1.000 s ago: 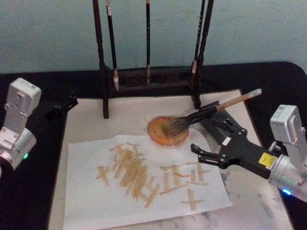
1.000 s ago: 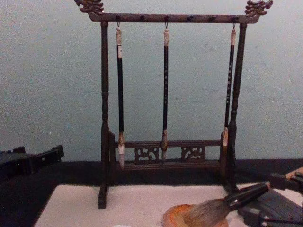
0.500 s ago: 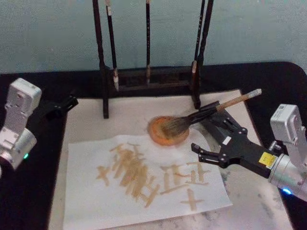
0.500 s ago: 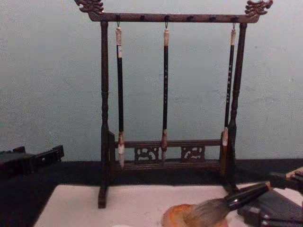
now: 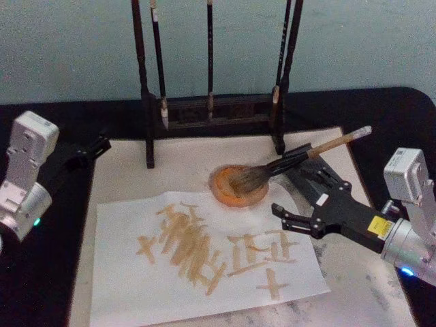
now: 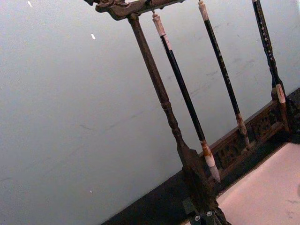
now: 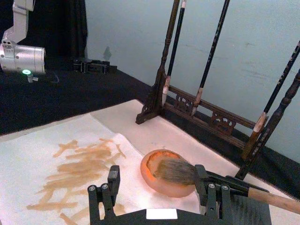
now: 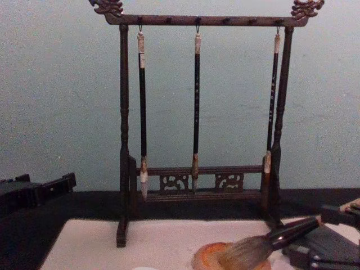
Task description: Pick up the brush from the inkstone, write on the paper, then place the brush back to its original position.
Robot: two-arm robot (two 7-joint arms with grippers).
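Head view is showing the large calligraphy brush (image 5: 286,162) with grey-brown bristles, black ferrule and tan wooden handle lying with its bristles in the round orange inkstone (image 5: 237,185), its handle slanting up toward the right. The right end effector (image 5: 300,194) is sitting just beside the inkstone, its black fingers spread wide and gripping nothing. The large off-white rectangular paper (image 5: 204,259), marked with tan strokes, is lying flat on the pale mat (image 5: 129,170) covering the black tabletop (image 5: 41,286). The left end effector (image 5: 85,151) is hovering at the mat's left edge; whether its fingers are parted, I cannot tell. Behind, three thin dark brushes (image 8: 197,107) are hanging on the dark wooden rack (image 8: 197,21).
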